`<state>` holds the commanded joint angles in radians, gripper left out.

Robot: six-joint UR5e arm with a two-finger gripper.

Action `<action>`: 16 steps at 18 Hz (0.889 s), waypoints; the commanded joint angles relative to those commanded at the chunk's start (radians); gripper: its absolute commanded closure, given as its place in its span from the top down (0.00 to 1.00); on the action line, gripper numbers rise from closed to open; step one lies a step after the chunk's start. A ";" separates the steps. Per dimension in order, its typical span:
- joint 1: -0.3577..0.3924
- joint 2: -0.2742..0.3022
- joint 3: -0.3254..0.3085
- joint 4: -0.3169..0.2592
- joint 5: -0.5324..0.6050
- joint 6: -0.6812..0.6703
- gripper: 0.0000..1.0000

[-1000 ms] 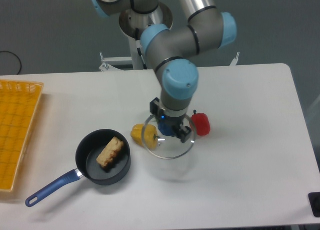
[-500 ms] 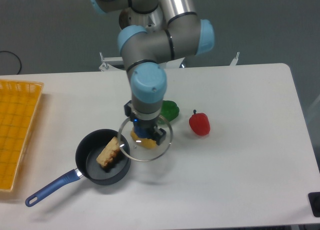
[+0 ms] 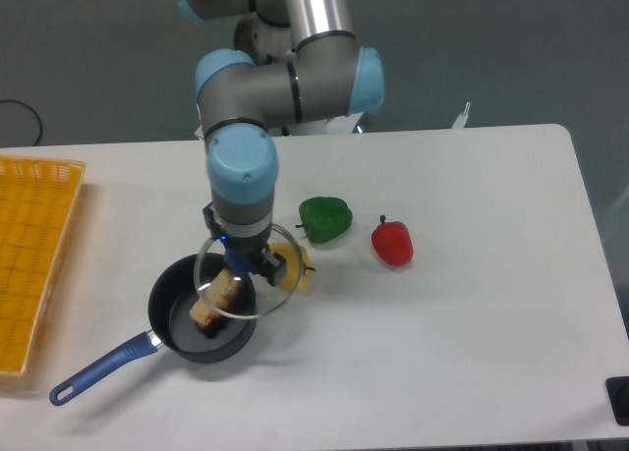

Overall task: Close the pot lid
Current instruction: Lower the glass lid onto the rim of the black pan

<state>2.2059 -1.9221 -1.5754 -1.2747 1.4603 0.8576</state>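
The round clear glass lid with a thin metal rim [image 3: 246,276] hangs from the gripper [image 3: 241,259], whose fingers are clamped on the knob at its centre; the knob itself is hidden under the wrist. The lid sits only partly over the small dark round pot with a long blue handle [image 3: 201,318], which stands near the table's [image 3: 472,323] front-left part; the lid's right side overhangs toward the yellow pepper [image 3: 295,269] just beside the pot.

The main risk is lowering before the lid is centred: its rim would catch the pot's right wall, tilt, and slide off or nudge the pot. The pale chunk of food [image 3: 218,299] lies low in the pot and should not hold the lid off its seat. The lid's edge could also bump the yellow pepper.

The arm reaches down from the table's back edge, with the wrist pointing straight down above the pot's right rim.
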 joint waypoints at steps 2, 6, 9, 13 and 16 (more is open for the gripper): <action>-0.017 -0.012 0.021 0.000 0.000 -0.017 0.63; -0.034 -0.041 0.049 0.000 0.000 -0.043 0.63; -0.038 -0.063 0.060 0.000 0.000 -0.046 0.63; -0.045 -0.069 0.060 0.000 0.002 -0.063 0.63; -0.061 -0.075 0.061 0.015 0.002 -0.081 0.63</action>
<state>2.1445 -1.9972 -1.5140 -1.2595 1.4619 0.7763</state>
